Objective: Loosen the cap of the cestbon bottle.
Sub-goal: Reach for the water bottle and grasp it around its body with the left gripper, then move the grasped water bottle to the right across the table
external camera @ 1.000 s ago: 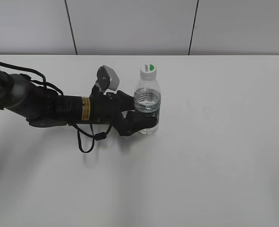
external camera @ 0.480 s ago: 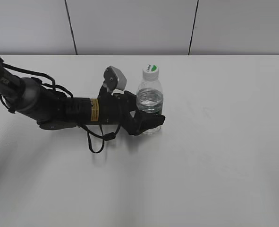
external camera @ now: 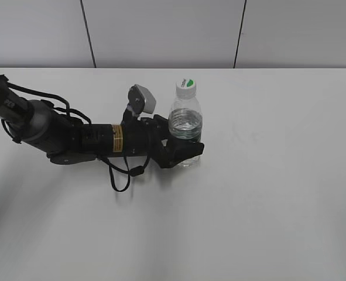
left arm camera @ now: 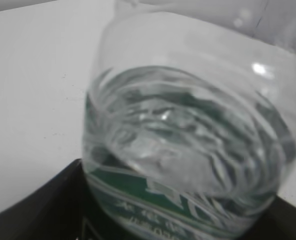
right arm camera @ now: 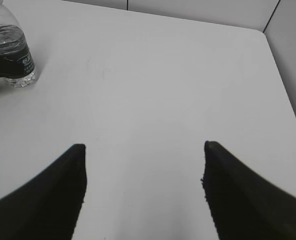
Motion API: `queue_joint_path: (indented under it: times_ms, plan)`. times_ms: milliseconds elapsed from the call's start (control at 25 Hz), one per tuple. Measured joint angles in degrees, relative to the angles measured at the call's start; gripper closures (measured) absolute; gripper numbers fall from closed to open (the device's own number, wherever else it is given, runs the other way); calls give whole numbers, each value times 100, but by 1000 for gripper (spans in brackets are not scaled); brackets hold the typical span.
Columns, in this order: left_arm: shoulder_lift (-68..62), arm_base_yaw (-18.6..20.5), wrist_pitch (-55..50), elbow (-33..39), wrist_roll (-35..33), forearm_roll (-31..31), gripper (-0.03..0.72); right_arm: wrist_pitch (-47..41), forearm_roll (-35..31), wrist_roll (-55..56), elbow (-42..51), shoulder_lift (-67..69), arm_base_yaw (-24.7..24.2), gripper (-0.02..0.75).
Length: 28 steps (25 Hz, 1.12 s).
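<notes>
The cestbon bottle (external camera: 185,124) stands upright on the white table (external camera: 278,199), clear and ribbed, with a dark green label band low down. Its white cap (external camera: 185,86) with a green half-circle mark is on top. My left gripper (external camera: 183,152) comes in from the left, lying low, and is open around the bottle at the label. In the left wrist view the bottle (left arm camera: 188,135) fills the frame between the black fingers (left arm camera: 42,200). My right gripper (right arm camera: 143,150) is open and empty over bare table, far from the bottle (right arm camera: 10,50), and is out of the exterior view.
The left arm (external camera: 61,137) with its loose cable (external camera: 119,175) lies across the left of the table. A grey panelled wall (external camera: 161,32) runs behind the table's far edge. The table's right edge (right arm camera: 283,90) shows in the right wrist view.
The left gripper has slid the bottle a little to the right over the last second. In the last half second almost nothing has moved.
</notes>
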<state>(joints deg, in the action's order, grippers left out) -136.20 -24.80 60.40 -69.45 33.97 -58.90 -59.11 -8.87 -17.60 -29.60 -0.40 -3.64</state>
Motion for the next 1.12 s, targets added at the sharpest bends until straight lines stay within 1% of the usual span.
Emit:
queue_joint_path:
  times_ms: [200, 440, 680, 800, 960, 1120]
  plan:
    - [0, 0, 6, 0, 0, 0, 118, 0, 0, 0, 0, 0, 0, 186]
    - [0, 0, 55, 0, -2, 5, 168, 0, 0, 0, 0, 0, 0, 186]
    - [0, 0, 118, 0, -6, -112, 169, 0, 0, 0, 0, 0, 0, 186]
    - [-10, 0, 293, 0, -1, -327, 176, 0, 0, 0, 0, 0, 0, 186]
    - [-25, -11, 606, 0, 4, -854, 182, 0, 0, 0, 0, 0, 0, 186]
    - [-25, -157, 659, 0, 49, -1050, 182, 0, 0, 0, 0, 0, 0, 186]
